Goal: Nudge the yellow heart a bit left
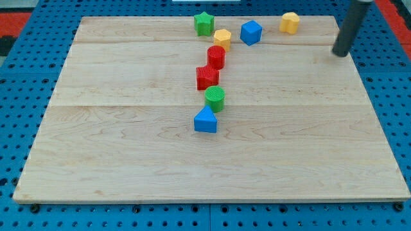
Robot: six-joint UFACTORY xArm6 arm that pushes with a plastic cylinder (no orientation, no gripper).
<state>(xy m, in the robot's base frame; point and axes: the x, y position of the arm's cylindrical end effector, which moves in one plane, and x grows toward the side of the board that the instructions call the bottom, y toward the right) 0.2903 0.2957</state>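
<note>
The yellow heart sits near the board's top edge, right of centre. My tip is on the board to the right of the heart and a little below it, clearly apart from it. The dark rod slants up to the view's top right. A blue cube lies just left of the heart, and a second yellow block, its shape unclear, lies further left.
A green star is at the top centre. Below it a column runs down: red cylinder, red block, green cylinder, blue triangle. The wooden board rests on a blue pegboard.
</note>
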